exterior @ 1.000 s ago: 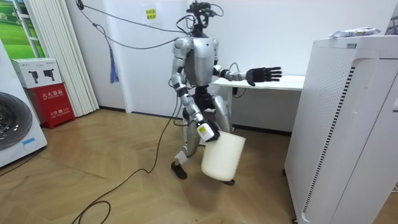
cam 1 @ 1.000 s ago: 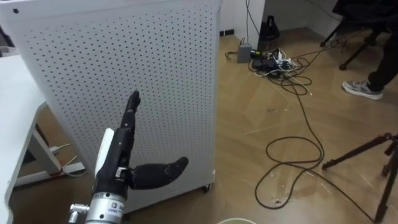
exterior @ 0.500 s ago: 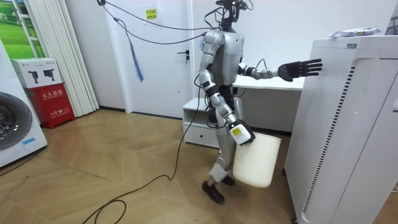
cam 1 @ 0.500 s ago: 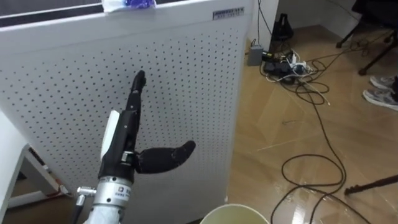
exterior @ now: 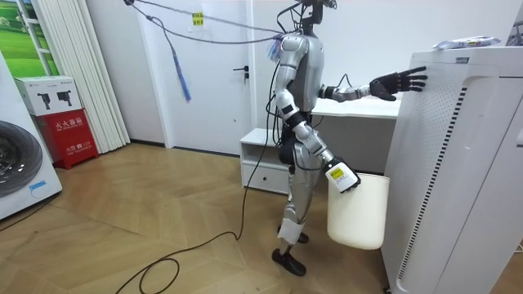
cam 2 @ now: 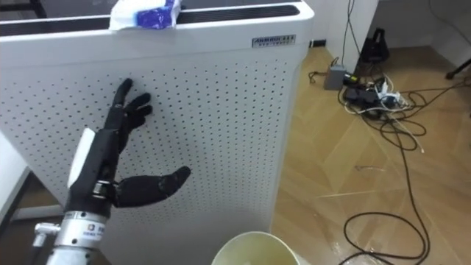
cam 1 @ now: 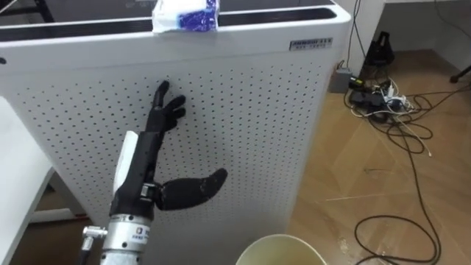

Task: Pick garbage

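Left hand, fingers straight and spread, held before the perforated cabinet, below the wrapper at its top's front edge; open floor to the right.

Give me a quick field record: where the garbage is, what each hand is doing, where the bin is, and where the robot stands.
garbage: crumpled blue-and-white wrapper, lying on top of the tall white perforated cabinet
left hand: open, fingers straight, raised in front of the cabinet's face, below the wrapper and clear of it
right hand: low at the robot's side, at the rim of the cream plastic bin; gripping it
bin: hangs beside the robot's legs, next to the cabinet
stance: upright, close to the cabinet
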### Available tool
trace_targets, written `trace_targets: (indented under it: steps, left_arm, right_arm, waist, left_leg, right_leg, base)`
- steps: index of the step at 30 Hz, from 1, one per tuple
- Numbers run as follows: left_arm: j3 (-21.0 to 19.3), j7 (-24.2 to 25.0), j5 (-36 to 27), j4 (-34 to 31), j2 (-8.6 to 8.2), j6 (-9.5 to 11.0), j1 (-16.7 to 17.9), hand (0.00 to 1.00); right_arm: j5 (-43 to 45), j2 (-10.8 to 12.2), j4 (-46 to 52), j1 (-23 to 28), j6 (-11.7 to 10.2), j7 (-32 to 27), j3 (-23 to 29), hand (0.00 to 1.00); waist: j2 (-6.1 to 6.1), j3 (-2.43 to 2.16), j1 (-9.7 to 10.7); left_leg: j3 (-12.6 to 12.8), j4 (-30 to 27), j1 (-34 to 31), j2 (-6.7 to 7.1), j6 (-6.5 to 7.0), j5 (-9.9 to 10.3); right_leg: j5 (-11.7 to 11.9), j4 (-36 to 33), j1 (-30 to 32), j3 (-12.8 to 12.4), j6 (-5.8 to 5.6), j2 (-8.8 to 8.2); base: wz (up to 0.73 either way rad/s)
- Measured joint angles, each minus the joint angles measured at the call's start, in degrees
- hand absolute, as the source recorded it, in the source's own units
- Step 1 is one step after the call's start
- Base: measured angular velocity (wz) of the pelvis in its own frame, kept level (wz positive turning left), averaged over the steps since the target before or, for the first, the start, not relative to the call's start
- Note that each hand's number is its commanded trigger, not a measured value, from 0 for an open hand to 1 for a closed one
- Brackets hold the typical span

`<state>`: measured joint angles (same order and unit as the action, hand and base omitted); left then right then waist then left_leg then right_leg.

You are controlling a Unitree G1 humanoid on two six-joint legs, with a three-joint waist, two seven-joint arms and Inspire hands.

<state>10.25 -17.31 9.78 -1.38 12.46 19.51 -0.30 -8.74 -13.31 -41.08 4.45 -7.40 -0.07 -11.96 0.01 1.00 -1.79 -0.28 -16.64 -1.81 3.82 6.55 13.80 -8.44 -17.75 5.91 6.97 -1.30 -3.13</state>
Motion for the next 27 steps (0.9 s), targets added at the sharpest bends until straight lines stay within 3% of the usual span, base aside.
trace_targets:
  steps: [5, 15, 20, 27]
  left_arm:
    - [-2.79, -0.28, 2.82, -5.29, 0.08, 0.02, 1.65, 0.0]
    - [-4.49, -3.51, 6.13, -9.97, 0.3, 0.04, 2.5, 0.0]
    - [-7.56, -7.78, 8.17, -15.12, 0.62, 1.32, 2.5, 0.0]
    - [-10.13, -10.11, 8.59, -15.89, 0.77, 1.64, 2.82, 0.0]
  right_arm:
    - [1.14, -0.01, -0.27, 0.07, -0.18, 1.6, 0.42, 1.0]
    - [3.55, 0.09, -0.81, 0.11, -0.46, 2.64, 0.46, 1.0]
    - [3.62, 0.13, -0.83, 0.37, -1.34, 2.62, 1.72, 1.0]
    - [3.57, 0.11, -0.82, 0.61, -1.52, 2.18, 2.02, 1.0]
  waist:
    - [-0.55, -0.47, -0.1]
    - [-0.61, -0.47, -0.85]
    - [-0.6, -0.48, -1.36]
    - [-0.62, -0.5, -3.04]
  left_leg:
    - [-0.25, 1.46, 2.07, -0.7, -0.58, -0.38]
    - [-0.56, 3.72, 4.53, -1.09, -0.84, -0.53]
    - [-1.66, 4.1, 5.09, -1.07, -0.88, -0.56]
    - [-2.3, 4.91, 6.52, -1.1, -0.92, -0.59]
  right_leg:
    - [0.46, 2.46, -2.17, 0.41, 0.32, 0.81]
    - [0.55, 5.34, -5.24, 1.16, 0.45, 1.22]
    - [0.54, 6.26, -6.39, 2.44, 0.45, 1.17]
    - [0.58, 8.22, -8.56, 3.37, 0.39, 1.25]
  base:
    - [0.0]
    - [0.02]
    - [0.11]
    - [0.08]
